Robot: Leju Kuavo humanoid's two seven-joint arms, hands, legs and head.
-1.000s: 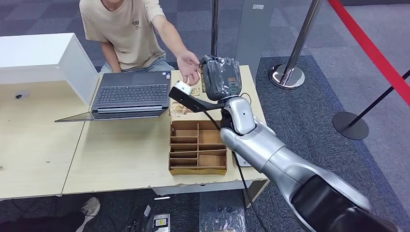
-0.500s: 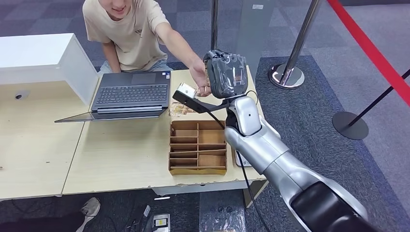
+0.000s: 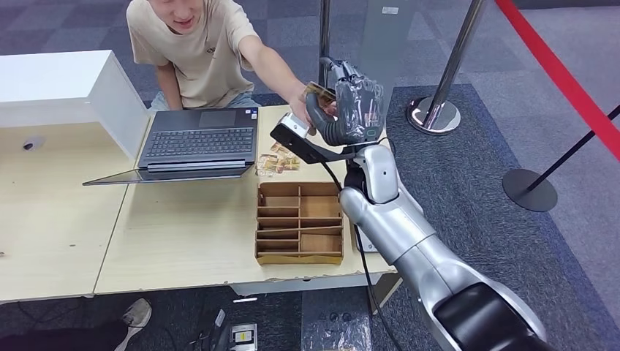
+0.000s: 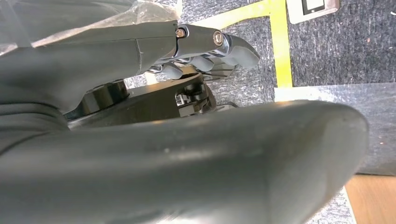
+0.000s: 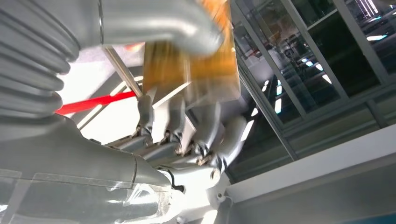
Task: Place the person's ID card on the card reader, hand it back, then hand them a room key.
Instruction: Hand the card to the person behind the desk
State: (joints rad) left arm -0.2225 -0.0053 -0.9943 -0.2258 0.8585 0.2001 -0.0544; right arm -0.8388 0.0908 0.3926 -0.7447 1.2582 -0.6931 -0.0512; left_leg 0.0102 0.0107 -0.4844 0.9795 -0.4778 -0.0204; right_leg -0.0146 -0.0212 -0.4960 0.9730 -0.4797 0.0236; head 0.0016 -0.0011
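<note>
Right wrist view: right hand (image 5: 177,116) pinches the card (image 5: 191,65), thumb over fingers. Thin, stiff, slick; probably light, best gripped on its flat faces.

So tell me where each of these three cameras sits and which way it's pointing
Head view: high on the robot, looking forward and down at the desk, laptop and person; the right arm and right robot hand show, raised with a card.
Left wrist view: behind the left robot hand, facing carpeted floor.
Right wrist view: behind the right robot hand, facing up toward glass panels.
Shared: head and right wrist views both show the orange card in that hand.
</note>
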